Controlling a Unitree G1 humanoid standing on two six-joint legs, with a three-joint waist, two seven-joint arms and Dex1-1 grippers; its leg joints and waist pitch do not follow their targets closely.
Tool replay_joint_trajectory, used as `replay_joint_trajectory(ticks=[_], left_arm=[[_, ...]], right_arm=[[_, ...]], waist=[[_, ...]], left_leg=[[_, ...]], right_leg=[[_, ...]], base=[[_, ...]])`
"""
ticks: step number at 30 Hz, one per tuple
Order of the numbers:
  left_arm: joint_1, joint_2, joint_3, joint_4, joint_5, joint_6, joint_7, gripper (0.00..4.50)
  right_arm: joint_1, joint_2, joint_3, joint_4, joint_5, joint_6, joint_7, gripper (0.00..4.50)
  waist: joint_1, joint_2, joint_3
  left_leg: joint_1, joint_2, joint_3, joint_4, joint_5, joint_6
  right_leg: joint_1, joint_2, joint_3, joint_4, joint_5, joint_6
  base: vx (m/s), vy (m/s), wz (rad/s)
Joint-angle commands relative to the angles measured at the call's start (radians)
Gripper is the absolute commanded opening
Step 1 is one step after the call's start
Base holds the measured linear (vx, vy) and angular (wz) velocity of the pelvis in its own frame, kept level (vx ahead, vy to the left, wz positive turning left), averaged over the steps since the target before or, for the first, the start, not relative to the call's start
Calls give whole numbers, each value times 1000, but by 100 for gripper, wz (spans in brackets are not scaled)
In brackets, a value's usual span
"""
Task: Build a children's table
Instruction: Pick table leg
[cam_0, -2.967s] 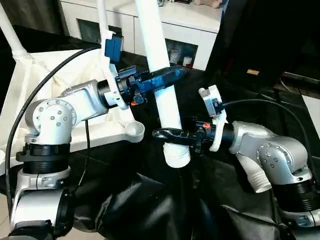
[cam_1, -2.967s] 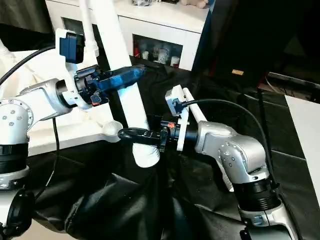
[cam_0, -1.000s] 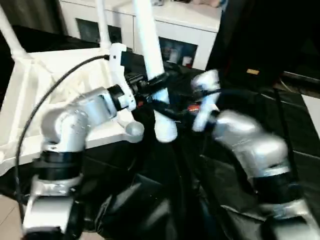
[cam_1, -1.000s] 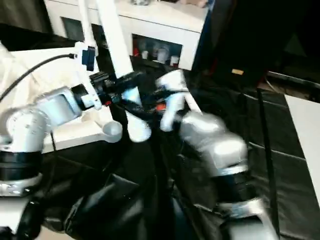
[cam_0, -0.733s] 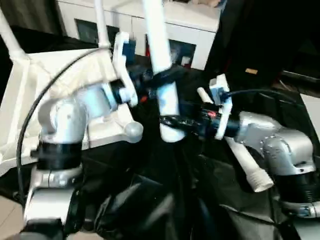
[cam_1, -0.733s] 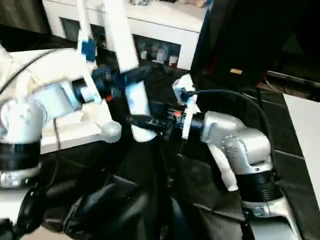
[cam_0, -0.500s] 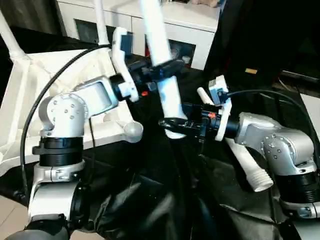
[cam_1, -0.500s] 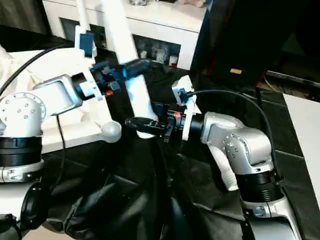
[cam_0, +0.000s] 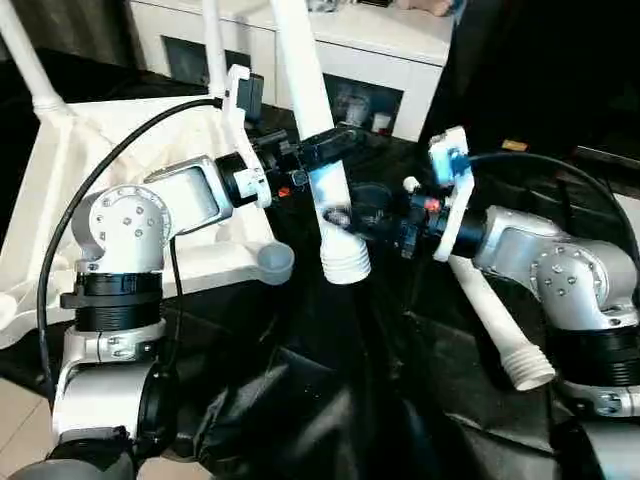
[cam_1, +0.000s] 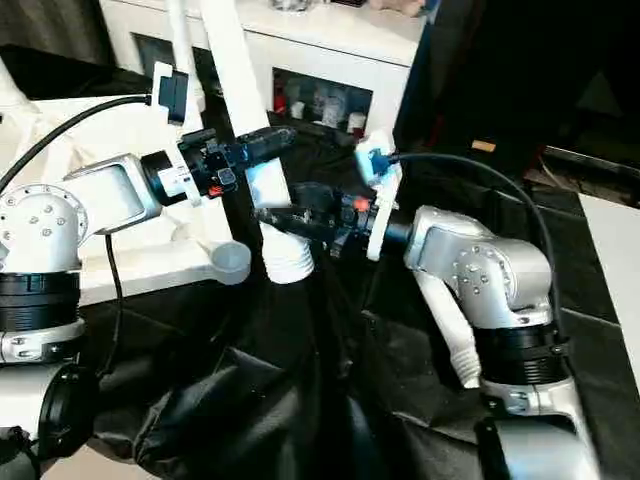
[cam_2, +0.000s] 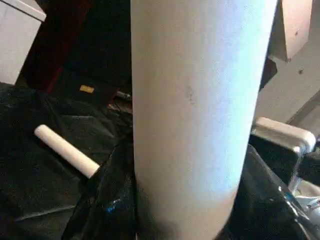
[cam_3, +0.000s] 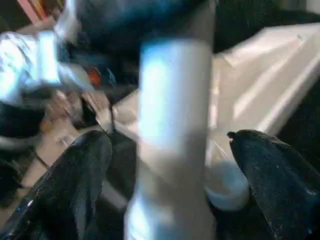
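A: Where's the leg (cam_0: 318, 150) right now?

B: Held off the black sheet (cam_0: 330, 400), nearly upright, leaning a little. Left gripper (cam_0: 325, 145) is clamped across it about mid-shaft, fingers either side, partway closed on the tube. Threaded end (cam_0: 346, 266) hangs just below that grip, just beside the tabletop's near corner socket (cam_0: 274, 262), not in it.

A: And the right one?

B: Right gripper (cam_0: 345, 215) is low on the same leg, just under the left one. Fingers (cam_3: 85, 170) spread wide, one each side of the shaft with a gap showing. Around it, not gripping it.

A: Tabletop?

B: Tabletop (cam_0: 130, 150) lies underside up on the left part of the sheet, ribs showing. Two legs already stand in its far sockets: one (cam_0: 28, 60) at the left corner, one (cam_0: 213, 40) further right, behind the left wrist.

A: Fourth leg?

B: Spare leg (cam_0: 490, 320) lies flat on the sheet under the right forearm, threaded end toward the sheet's near right edge. White cabinet (cam_0: 400, 60) beyond the far edge.
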Motion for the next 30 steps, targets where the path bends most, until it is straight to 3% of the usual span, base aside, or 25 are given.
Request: replay_joint_trajectory(ticks=[1,7,12,13,17,30], left_arm=[[-10,6,-47,-47,22,-17,-37,190],[18,29,-151,-117,66,-62,-114,189],[24,54,-197,-127,99,-91,-162,189],[25,61,-206,-128,108,-97,-173,189],[32,80,-228,-130,130,-119,-200,189],[32,89,-250,-121,165,-159,-242,189]], right_arm=[[-1,-6,19,-2,-28,-24,0,425],[-9,30,71,25,-82,-66,-35,425],[-4,42,90,29,-97,-67,-32,425],[-3,42,92,30,-100,-67,-30,398],[2,37,93,29,-100,-69,-21,381],[21,15,116,15,-88,-33,27,265]], waist=[[2,20,-76],[-1,20,-75],[-2,21,-74],[-1,22,-74],[-3,23,-75],[-2,22,-75]], left_leg=[[6,60,-27,-80,-67,-25],[4,61,-25,-81,-70,-31],[6,61,-26,-82,-83,-35],[6,62,-26,-83,-82,-36],[5,61,-26,-83,-81,-37],[6,61,-25,-81,-79,-34]], right_leg=[[64,-98,61,-74,-238,-142],[64,-98,62,-72,-228,-156],[64,-96,63,-73,-244,-142],[63,-96,63,-73,-240,-142],[65,-95,63,-71,-227,-144],[66,-96,63,-70,-217,-159]], base=[[0,0,0],[0,0,0],[0,0,0],[0,0,0],[0,0,0],[0,0,0]])
